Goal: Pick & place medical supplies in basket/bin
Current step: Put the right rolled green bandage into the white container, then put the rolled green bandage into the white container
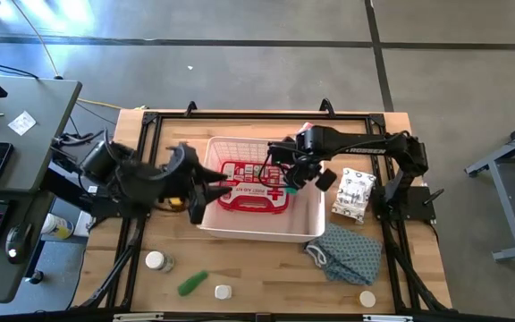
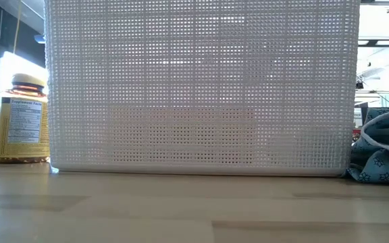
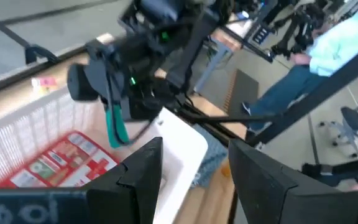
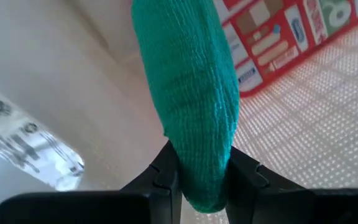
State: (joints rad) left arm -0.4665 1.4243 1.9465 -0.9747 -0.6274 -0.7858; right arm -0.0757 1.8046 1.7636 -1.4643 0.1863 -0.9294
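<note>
Overhead view of the table, both arms reaching over the white lattice basket (image 1: 307, 224), which stands at the centre of the wooden table (image 1: 266, 277). The right gripper (image 4: 202, 175) is clenched on a green roll (image 4: 191, 93): its two dark fingers (image 4: 166, 168) press the roll's lower end from both sides, with no gap left between pad and fabric. In the left wrist view the roll (image 3: 115, 127) hangs down from that gripper above the basket's interior. Below it, on the basket floor, lies the flat red first-aid case (image 1: 250, 186), label upward.

The left gripper (image 3: 194, 180) is released, its fingers standing well apart with nothing between them; it sits at the basket's left rim.

Outside the basket, near the front edge of the table: a white-capped bottle (image 1: 156, 261), a second green roll (image 1: 192, 283) and a small white cap-like item (image 1: 223, 292). To the basket's right lie a patterned white package (image 1: 353, 194) and a blue-grey cloth pouch (image 1: 347, 253). The low view shows an amber bottle with a yellow label (image 2: 20, 121) just left of the basket wall (image 2: 201, 88).
</note>
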